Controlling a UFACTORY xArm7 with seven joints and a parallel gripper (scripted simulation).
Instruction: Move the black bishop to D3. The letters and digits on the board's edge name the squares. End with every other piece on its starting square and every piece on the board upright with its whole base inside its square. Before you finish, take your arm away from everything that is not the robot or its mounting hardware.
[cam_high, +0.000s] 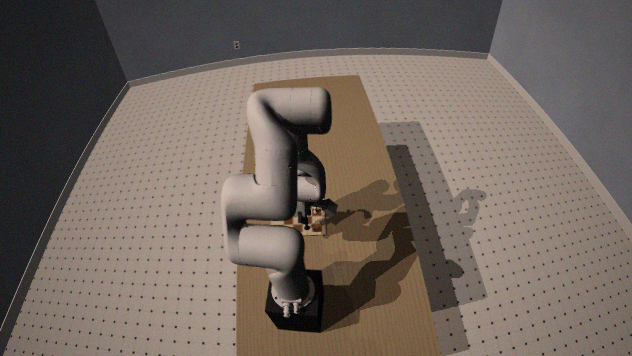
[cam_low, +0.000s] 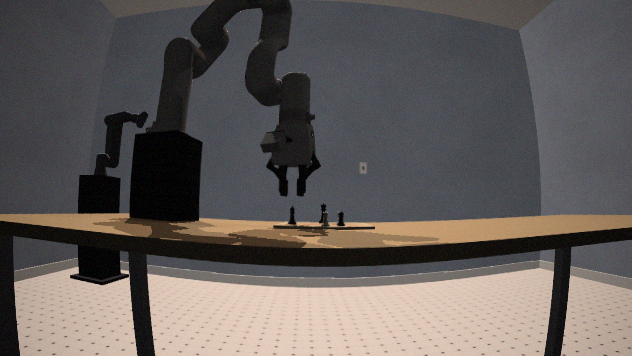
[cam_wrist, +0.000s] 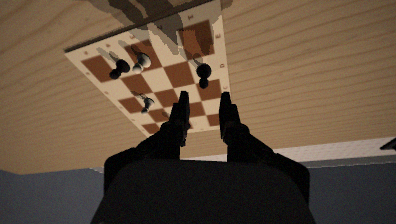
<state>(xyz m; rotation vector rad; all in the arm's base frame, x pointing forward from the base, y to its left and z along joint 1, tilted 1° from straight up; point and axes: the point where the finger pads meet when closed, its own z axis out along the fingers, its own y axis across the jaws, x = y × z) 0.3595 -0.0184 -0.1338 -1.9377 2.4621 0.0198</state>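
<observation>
A small chessboard (cam_wrist: 220, 50) (cam_low: 356, 227) (cam_high: 316, 228) lies on the wooden table. The black bishop (cam_wrist: 203, 73) (cam_low: 292, 216) stands upright on it, apart from the other pieces. My gripper (cam_wrist: 204, 101) (cam_low: 292, 190) hangs straight above the bishop, well clear of it. Its fingers are partly apart with nothing between them. In the top view the arm hides most of the board and the gripper.
Another black piece (cam_wrist: 120, 67), a white piece (cam_wrist: 141, 61) (cam_low: 325, 219) beside it and a second white piece (cam_wrist: 147, 104) stand elsewhere on the board. A taller black piece (cam_low: 323, 210) and a short one (cam_low: 340, 218) show in the exterior view. The arm's black base (cam_low: 165, 175) stands on the table.
</observation>
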